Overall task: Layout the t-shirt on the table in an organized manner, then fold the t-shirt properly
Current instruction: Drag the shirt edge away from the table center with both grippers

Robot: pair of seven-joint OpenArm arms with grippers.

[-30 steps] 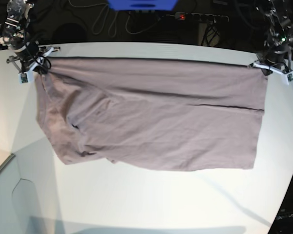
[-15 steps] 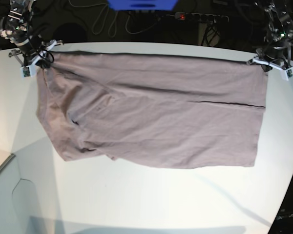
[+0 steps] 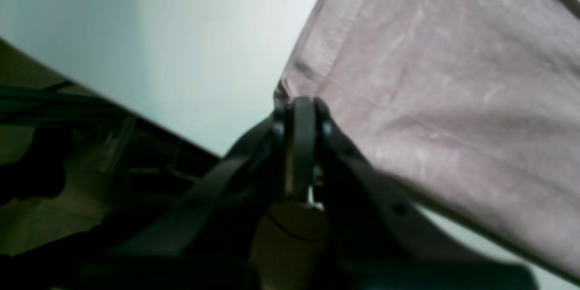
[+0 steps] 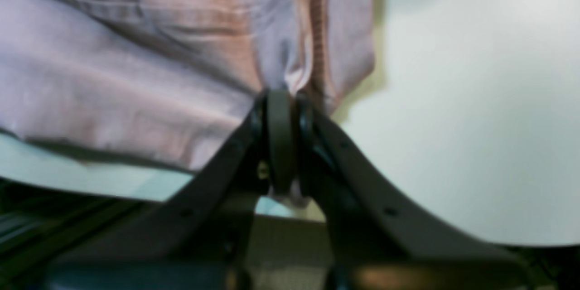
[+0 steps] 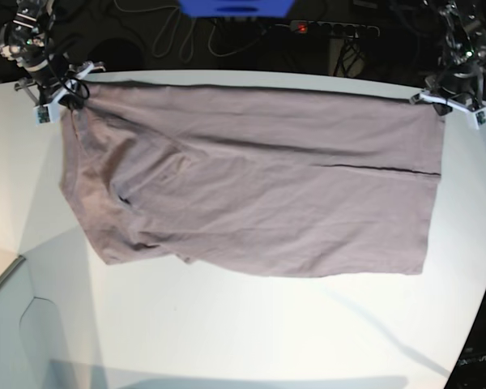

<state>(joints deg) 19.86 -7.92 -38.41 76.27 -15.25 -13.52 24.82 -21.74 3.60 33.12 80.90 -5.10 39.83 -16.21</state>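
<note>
A single taupe t-shirt (image 5: 251,186) lies stretched between two robot arms on the far half of the white surface (image 5: 227,332), its top edge pulled into a nearly straight line along the far rim and its lower part spread toward the near side. The cloth is plain and unprinted, a dusty mauve-brown, with soft wrinkles across the middle, one dark horizontal crease running in from the base view's right edge, and a bunched, rumpled section at the lower corner on that view's left. A stitched hem shows along the edge by the left gripper (image 3: 299,104), whose fingers (image 3: 302,145) are pressed together, clamped on one top corner of the shirt. The right gripper (image 4: 281,97) has its fingers (image 4: 278,140) likewise pinched shut on the opposite corner, where a ribbed seam gathers into folds; that wrist view is blurred. Counted: one shirt, one surface, two grippers, each holding one corner. Beyond the far rim lie dark cables, a power strip (image 5: 336,29) with a red light, and one blue object (image 5: 235,8) at the top of the base view.
</note>
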